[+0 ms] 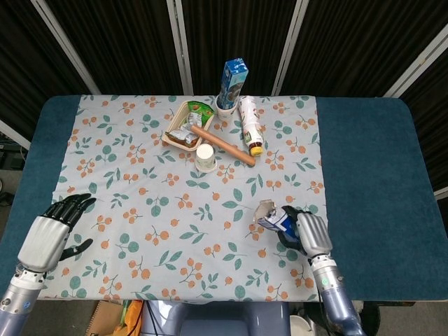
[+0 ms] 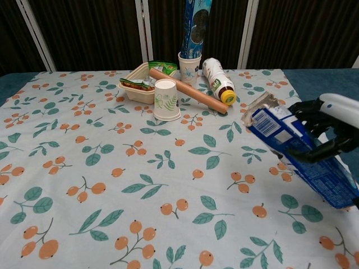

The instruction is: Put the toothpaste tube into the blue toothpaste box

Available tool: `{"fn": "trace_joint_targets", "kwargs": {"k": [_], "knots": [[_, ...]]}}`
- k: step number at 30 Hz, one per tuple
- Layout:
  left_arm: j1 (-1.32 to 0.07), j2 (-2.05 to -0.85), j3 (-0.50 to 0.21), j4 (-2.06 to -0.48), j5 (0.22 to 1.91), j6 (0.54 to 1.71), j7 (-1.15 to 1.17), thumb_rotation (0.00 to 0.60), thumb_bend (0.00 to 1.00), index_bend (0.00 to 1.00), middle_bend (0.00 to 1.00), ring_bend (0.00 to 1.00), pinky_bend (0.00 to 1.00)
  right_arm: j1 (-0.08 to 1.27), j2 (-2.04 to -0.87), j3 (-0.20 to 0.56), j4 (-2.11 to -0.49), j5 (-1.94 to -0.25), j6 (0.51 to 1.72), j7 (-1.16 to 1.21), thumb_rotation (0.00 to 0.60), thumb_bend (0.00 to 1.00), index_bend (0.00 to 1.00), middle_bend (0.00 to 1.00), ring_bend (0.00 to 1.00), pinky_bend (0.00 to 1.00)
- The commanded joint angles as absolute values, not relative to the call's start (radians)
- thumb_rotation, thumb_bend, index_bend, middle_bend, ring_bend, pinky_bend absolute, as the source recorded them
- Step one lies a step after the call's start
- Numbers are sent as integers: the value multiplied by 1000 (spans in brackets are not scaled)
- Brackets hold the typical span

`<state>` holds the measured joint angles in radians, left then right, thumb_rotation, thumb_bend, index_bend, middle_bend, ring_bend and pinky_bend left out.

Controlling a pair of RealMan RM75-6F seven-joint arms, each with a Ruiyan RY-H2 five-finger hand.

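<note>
My right hand grips the blue toothpaste box near the front right of the floral cloth. In the chest view the blue toothpaste box lies tilted, its open flapped end up and to the left, with my right hand wrapped around its far side. My left hand hovers at the front left edge, fingers spread and holding nothing; the chest view does not show it. No toothpaste tube shows in either view, and the inside of the box is hidden.
At the back of the cloth stand a paper cup, a brown stick, a lying bottle, a snack tray and a tall blue package in a cup. Dark blue table lies right of the cloth.
</note>
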<state>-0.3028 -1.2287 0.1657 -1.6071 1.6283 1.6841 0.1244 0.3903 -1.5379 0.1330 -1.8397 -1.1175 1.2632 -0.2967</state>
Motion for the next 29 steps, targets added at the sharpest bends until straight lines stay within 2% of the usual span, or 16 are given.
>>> {"fn": "trace_joint_targets", "kwargs": {"k": [1, 3, 5, 8, 11, 14, 18, 22, 25, 29], "knots": [[-277, -1245, 175, -1567, 1615, 1667, 73, 600, 0, 134, 137, 168, 279, 416, -1618, 120, -1774, -1079, 1264, -378, 600, 366, 321, 467, 401, 367], [-272, -1251, 169, -1560, 1610, 1654, 55, 600, 0, 119, 122, 151, 258, 427, -1655, 112, -1742, -1074, 1261, -423, 600, 366, 189, 387, 291, 332], [-267, -1254, 165, -1560, 1605, 1641, 44, 600, 0, 111, 116, 150, 255, 437, -1683, 108, -1733, -1063, 1250, -452, 600, 363, 31, 223, 118, 232], [-262, -1254, 159, -1562, 1602, 1629, 40, 600, 0, 108, 112, 150, 255, 448, -1705, 113, -1746, -1060, 1244, -470, 600, 357, 0, 121, 13, 156], [-254, -1252, 150, -1563, 1598, 1622, 43, 600, 0, 108, 108, 150, 255, 454, -1699, 120, -1777, -1091, 1260, -485, 600, 355, 0, 108, 3, 151], [-246, -1248, 143, -1568, 1594, 1615, 45, 600, 0, 107, 105, 150, 255, 447, -1644, 121, -1813, -1134, 1288, -497, 600, 355, 0, 109, 3, 150], [-236, -1240, 133, -1572, 1592, 1611, 51, 600, 0, 105, 97, 150, 255, 409, -1505, 100, -1864, -1182, 1326, -486, 600, 355, 0, 108, 3, 143], [-216, -1231, 122, -1579, 1580, 1617, 86, 600, 0, 103, 80, 139, 239, 331, -1304, 20, -1869, -1272, 1379, -430, 600, 355, 0, 109, 3, 120], [-199, -1225, 121, -1591, 1568, 1620, 122, 600, 0, 86, 43, 88, 185, 275, -1213, -44, -1820, -1364, 1435, -380, 600, 355, 0, 85, 1, 85], [-177, -1205, 133, -1620, 1560, 1608, 189, 600, 0, 10, 0, 3, 32, 198, -1137, -113, -1701, -1490, 1533, -305, 600, 355, 0, 2, 0, 1]]}}
